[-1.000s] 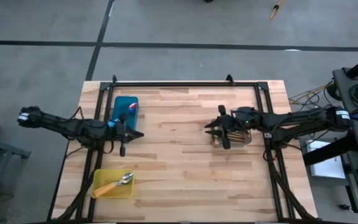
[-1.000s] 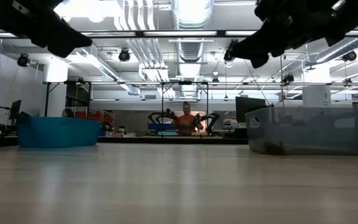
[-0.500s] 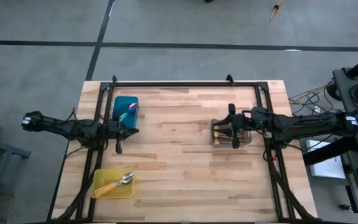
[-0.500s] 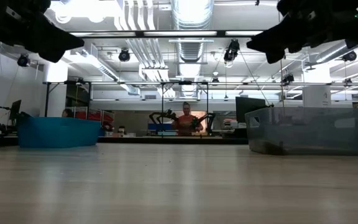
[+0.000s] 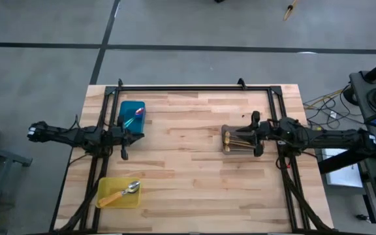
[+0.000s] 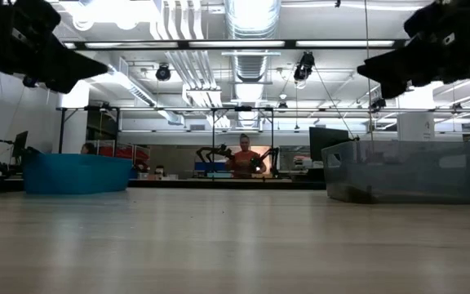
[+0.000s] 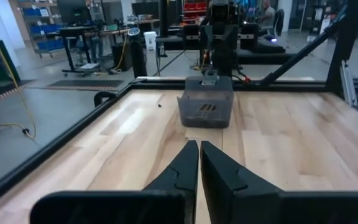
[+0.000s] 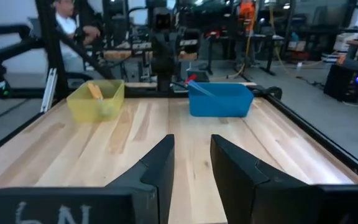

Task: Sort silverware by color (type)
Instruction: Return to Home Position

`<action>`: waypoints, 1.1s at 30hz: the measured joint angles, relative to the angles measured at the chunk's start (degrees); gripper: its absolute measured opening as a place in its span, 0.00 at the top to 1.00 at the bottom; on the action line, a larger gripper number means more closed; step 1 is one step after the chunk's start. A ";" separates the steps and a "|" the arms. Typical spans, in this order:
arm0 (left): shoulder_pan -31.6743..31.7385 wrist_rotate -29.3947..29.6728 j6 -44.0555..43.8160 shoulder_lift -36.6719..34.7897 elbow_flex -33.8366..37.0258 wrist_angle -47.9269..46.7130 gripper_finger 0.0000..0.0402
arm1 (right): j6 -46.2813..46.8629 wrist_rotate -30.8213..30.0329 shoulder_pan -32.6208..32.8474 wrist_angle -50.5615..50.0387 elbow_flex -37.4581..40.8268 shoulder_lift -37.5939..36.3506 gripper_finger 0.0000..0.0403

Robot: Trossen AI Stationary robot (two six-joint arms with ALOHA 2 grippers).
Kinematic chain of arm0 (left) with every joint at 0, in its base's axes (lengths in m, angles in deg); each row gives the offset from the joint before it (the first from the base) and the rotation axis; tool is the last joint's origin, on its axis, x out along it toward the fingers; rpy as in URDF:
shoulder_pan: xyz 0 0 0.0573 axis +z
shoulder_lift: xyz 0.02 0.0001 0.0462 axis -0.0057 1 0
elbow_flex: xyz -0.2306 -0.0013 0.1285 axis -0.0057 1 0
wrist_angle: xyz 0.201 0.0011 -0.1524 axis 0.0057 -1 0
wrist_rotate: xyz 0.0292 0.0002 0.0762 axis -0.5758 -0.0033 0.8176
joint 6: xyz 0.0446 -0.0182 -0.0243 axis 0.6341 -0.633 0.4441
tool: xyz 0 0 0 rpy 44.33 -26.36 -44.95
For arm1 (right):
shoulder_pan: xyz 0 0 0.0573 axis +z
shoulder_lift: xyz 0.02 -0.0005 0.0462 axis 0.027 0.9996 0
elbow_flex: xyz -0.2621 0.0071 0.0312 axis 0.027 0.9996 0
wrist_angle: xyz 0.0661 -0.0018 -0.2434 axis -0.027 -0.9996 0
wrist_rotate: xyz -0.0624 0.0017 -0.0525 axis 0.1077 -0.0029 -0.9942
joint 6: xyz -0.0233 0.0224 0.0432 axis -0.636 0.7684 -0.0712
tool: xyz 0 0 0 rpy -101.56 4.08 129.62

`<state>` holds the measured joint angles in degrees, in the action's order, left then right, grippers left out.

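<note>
High view, biggest first: what have you got?

You've got the wood table (image 5: 194, 176). Your left arm reaches in over its left edge and your right arm over its right edge.

Bins?

Grey bin (image 6: 406, 170) is right of the middle. Teal bin (image 5: 128, 106) is on the left side, toward the top of that view. Yellow bin (image 5: 109, 199) is on the left too, toward the bottom. All three sit well apart.

And your pincers?

Left gripper (image 7: 199, 146) hangs just beside the teal bin, fingers together with nothing between them. Right gripper (image 8: 191, 140) is over the grey bin's right side, fingers apart, nothing held.

Silverware?

Gold spoons (image 5: 237, 138) lie in the grey bin. One orange-handled spoon (image 5: 124, 190) lies slantwise in the yellow bin. A blue spoon (image 5: 133, 119) shows in the teal bin, but you can't tell how many are in there.
</note>
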<state>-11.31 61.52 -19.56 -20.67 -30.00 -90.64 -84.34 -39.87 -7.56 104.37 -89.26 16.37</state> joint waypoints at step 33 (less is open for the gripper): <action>0.13 16.15 -4.14 -7.63 6.14 4.55 1.00 | -5.59 -3.50 -4.32 -20.52 -0.31 -16.77 0.76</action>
<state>-11.18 77.67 -23.71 -28.31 -23.86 -86.09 -89.93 -43.37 -11.88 83.85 -89.57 -0.40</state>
